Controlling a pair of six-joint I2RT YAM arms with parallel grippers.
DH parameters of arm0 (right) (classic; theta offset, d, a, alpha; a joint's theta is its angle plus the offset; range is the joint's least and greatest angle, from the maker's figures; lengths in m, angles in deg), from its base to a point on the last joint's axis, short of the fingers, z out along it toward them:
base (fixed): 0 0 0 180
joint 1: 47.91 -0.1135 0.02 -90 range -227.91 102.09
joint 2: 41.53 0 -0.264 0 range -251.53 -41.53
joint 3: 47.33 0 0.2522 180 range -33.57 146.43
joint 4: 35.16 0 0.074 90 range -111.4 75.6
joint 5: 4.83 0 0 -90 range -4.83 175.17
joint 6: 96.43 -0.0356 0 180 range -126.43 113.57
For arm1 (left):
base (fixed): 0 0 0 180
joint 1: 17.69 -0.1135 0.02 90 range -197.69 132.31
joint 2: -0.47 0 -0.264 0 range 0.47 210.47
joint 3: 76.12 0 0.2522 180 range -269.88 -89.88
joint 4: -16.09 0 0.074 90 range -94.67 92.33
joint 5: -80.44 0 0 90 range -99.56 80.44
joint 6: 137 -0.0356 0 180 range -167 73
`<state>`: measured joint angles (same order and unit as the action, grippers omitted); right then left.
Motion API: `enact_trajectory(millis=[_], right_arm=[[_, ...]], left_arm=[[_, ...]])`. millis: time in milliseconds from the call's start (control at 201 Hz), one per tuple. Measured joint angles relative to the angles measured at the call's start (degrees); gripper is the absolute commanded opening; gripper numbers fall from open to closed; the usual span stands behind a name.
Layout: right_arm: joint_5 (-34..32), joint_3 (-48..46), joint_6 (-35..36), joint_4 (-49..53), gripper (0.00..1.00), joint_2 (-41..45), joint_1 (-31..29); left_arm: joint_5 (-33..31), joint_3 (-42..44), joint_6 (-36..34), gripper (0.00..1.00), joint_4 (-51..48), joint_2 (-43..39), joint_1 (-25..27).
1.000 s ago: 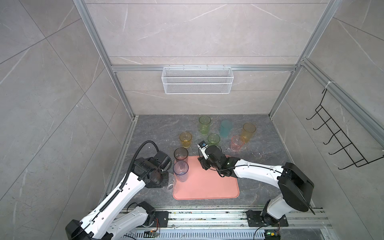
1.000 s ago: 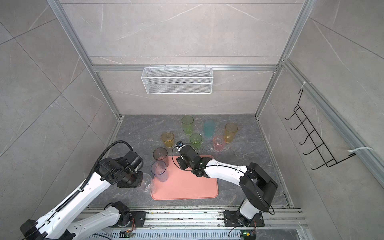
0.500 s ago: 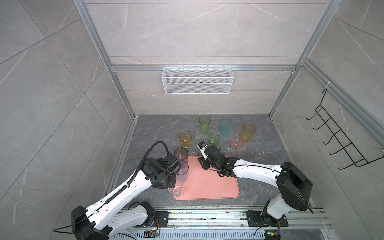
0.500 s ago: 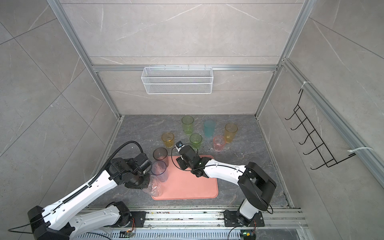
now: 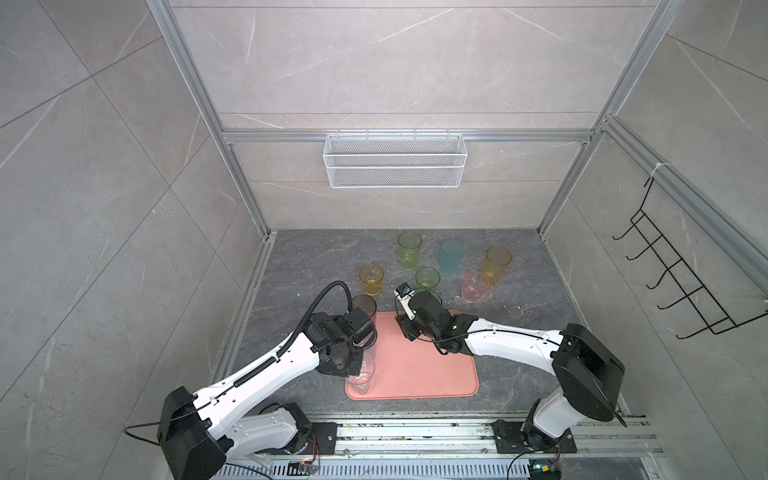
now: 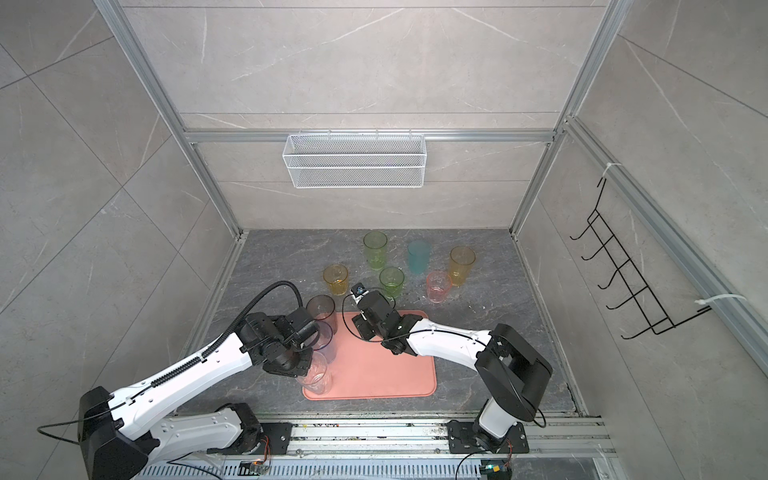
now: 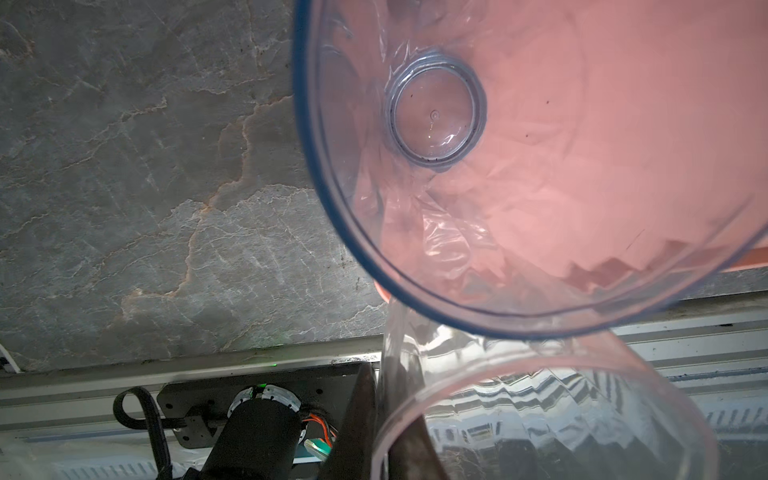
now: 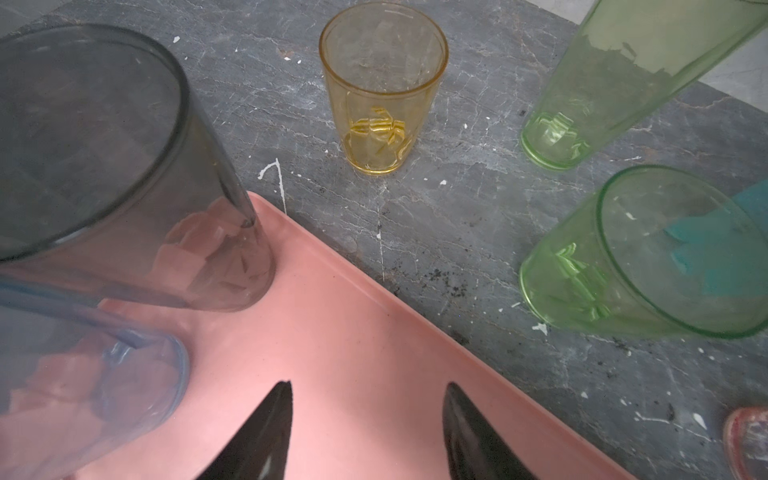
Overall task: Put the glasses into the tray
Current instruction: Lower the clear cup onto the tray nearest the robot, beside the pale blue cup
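**Enclosure and work surface: three tumblers at the tray, six on the stone**

Walls: large grey marble-veined tiles on three sides, framed in aluminium profile. A white wire mesh basket (image 5: 395, 166) hangs from the rear rail. A black wire hook rack (image 5: 681, 276) is fixed to the right-hand wall.

Surface: the floor slab (image 5: 316, 257) is dark grey veined stone. The right wrist view shows white flecks and dark grit on it beside the tray's edge.

The tray (image 5: 424, 374) lies flat at the front centre of the slab. The smoky grey tumbler (image 5: 364, 305) stands upright on its far-left corner. The blue tumbler (image 6: 328, 349) stands just beside it on the tray, partly hidden by the left arm.

The left gripper (image 7: 386, 415) pinches the wall of the clear tumbler (image 5: 360, 376) at the tray's near-left corner, one finger outside the rim and one inside. Whether the tumbler's base rests on the tray cannot be told. The right gripper (image 8: 365, 436) hangs above the tray's far edge, jaws spread, nothing between them.

Upright on the stone behind the tray:
- amber tumbler (image 5: 371, 280)
- yellow-green tumbler (image 5: 409, 249)
- teal tumbler (image 5: 452, 255)
- orange tumbler (image 5: 496, 264)
- green tumbler (image 5: 427, 278)
- pink tumbler (image 5: 473, 286)
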<state>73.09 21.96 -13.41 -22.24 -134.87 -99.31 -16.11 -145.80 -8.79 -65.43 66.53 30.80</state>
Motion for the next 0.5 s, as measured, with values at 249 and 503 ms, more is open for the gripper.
enact_trajectory(millis=[249, 503], right_arm=[[0.0, 0.0, 0.2, 0.0, 0.60, 0.0, 0.0], [-0.2, 0.7, 0.4, 0.3, 0.60, 0.0, 0.0]], left_arm=[[0.0, -0.3, 0.0, 0.00, 0.7, 0.9, 0.1], [0.0, -0.4, -0.1, 0.10, 0.7, 1.0, 0.2]])
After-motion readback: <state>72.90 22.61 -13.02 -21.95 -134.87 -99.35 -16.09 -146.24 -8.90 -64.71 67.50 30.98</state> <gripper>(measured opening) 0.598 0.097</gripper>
